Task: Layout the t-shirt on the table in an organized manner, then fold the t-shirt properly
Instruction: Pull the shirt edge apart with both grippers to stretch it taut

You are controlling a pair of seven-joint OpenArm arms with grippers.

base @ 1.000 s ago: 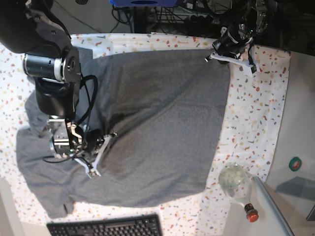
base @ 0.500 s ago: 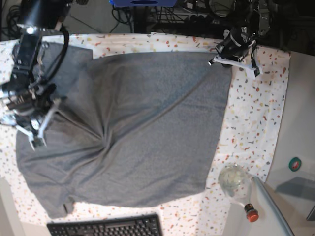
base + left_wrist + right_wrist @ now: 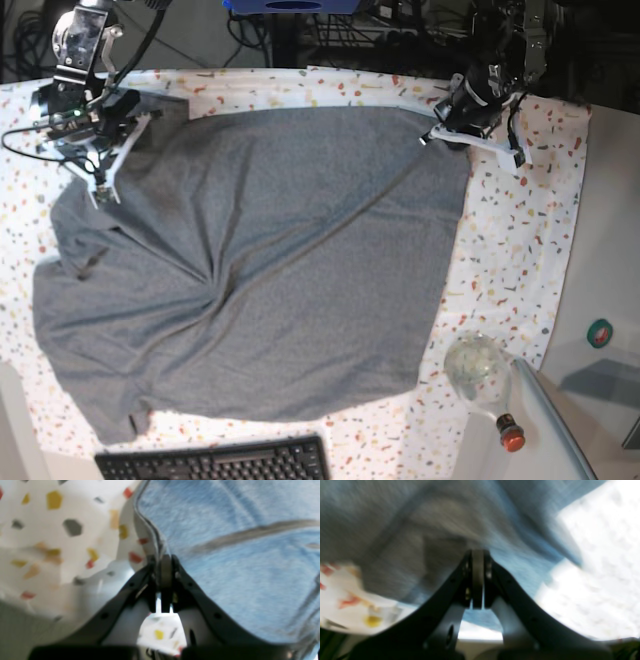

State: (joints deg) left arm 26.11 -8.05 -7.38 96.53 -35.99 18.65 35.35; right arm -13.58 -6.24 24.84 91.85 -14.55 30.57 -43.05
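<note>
The grey t-shirt (image 3: 300, 260) lies spread over most of the speckled table (image 3: 520, 220), with creases fanning out from its left-centre. My left gripper (image 3: 445, 135) sits at the shirt's far right corner. The left wrist view shows that gripper (image 3: 165, 565) shut on the t-shirt (image 3: 237, 567) hem, over the table (image 3: 50, 530). My right gripper (image 3: 100, 190) is at the shirt's far left edge, near a sleeve. In the blurred right wrist view it (image 3: 477, 555) is shut in front of the t-shirt (image 3: 395, 517); no cloth shows between the jaws.
A black keyboard (image 3: 210, 462) lies at the near edge. A clear round bottle (image 3: 475, 365) with a red cap (image 3: 512, 437) rests at the near right, beside a plain grey side surface (image 3: 610, 250). Cables and equipment line the far side.
My right gripper left the shirt's left-centre and swung to the far left edge, staying shut. The left side of the shirt settled flatter. The left gripper kept its hold.
</note>
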